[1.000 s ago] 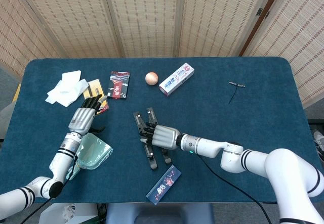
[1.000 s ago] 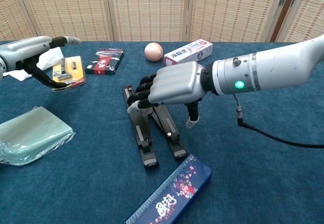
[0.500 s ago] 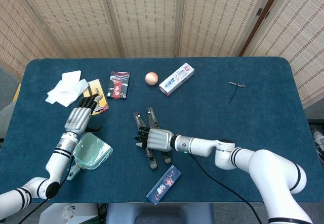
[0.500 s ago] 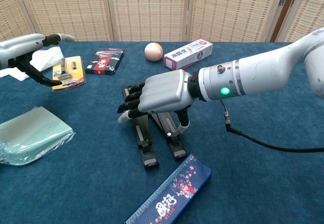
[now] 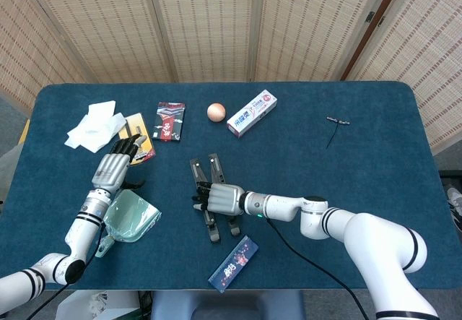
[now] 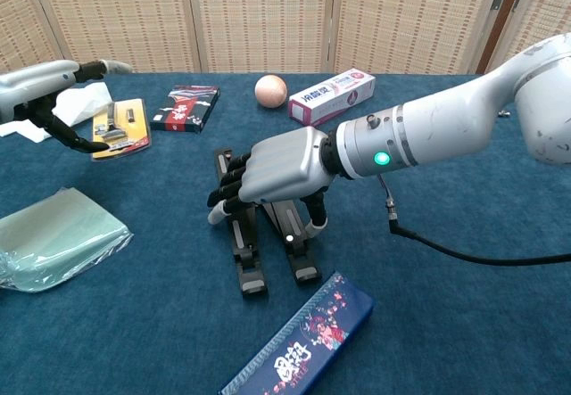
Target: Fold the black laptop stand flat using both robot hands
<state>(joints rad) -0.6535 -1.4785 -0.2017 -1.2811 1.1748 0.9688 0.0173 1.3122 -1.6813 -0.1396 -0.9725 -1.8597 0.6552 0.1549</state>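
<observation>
Right hand [image 6: 278, 168] covers the middle of the black laptop stand [image 6: 248, 261]; contact beneath its palm cannot be confirmed. Left hand [image 6: 53, 87] is cut by the chest view's edge.

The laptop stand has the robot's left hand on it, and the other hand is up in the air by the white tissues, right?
Not quite. It's the right hand that rests on the black laptop stand, as the chest view shows. The left hand is the one hanging in the air near the white tissues.
</observation>
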